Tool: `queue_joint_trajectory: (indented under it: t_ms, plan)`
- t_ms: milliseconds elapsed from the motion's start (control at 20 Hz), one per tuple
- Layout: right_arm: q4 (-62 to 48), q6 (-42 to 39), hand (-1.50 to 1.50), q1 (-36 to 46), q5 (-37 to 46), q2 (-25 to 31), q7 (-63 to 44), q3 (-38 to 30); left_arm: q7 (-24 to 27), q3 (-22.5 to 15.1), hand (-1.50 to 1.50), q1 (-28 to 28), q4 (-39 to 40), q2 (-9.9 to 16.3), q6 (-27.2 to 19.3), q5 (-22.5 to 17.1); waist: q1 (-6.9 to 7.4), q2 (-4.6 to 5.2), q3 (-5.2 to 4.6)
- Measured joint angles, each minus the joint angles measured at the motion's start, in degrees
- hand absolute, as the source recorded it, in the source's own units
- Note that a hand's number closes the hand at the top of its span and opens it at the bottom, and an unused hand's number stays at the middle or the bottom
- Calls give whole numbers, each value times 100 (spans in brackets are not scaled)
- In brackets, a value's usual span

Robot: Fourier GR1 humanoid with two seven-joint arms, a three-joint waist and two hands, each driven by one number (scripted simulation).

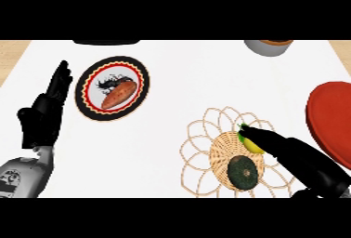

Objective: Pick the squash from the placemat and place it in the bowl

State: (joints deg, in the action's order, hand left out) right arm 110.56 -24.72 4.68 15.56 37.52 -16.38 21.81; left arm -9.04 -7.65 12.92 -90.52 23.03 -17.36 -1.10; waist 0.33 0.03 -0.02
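A white table (192,79) fills the view, with strips of light wood showing at its far corners. Nearest, at the lower right, lies a round woven wicker placemat (198,153) with a looped, petal-like border. On its woven middle sits a dark green, round squash (242,172). Just beyond that, a yellow lemon-like fruit with green leaves lies on the placemat too, touching the fingertips of the right hand (277,145), which comes in from the lower right and covers part of it; whether the fingers curl round it I cannot tell. At the lower left the left hand (42,114) rests near the edge, fingers straight and pointing away, holding nothing, above its grey forearm (24,174). Farther in, beside that hand, lies an oval plate with a black rim and a red and yellow ring (93,81), carrying an orange sweet potato (118,95). At the right edge a red bowl (332,121) is partly cut off, well apart from the placemat's middle. At the far edge stand a grey cup-like vessel (264,47) and a dark flat object (106,42), both cropped.
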Motion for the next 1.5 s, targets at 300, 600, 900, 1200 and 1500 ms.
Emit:
queue_joint_trajectory:
  t_ms: [300,600,900,1200,1500]
  plan:
    - [-454,-90,-150,71,707,-619,-119,222,-72,180,0,7,9,-166,133,213,-20,-3,1]
    - [-823,-231,-150,67,1200,-1105,23,175,-66,379,0,-169,-156,-328,385,357,-25,-5,2]
    - [-1383,-131,-150,94,1688,-1428,678,98,-112,586,0,-84,-120,-461,581,504,-25,-31,-14]
    - [-1864,267,150,256,2421,-1571,1382,285,-176,659,0,-74,-197,-578,678,615,-17,-65,-37]
    - [-2104,480,150,342,2790,-1825,1700,182,-156,693,0,-101,-207,-759,706,790,-30,-75,-50]
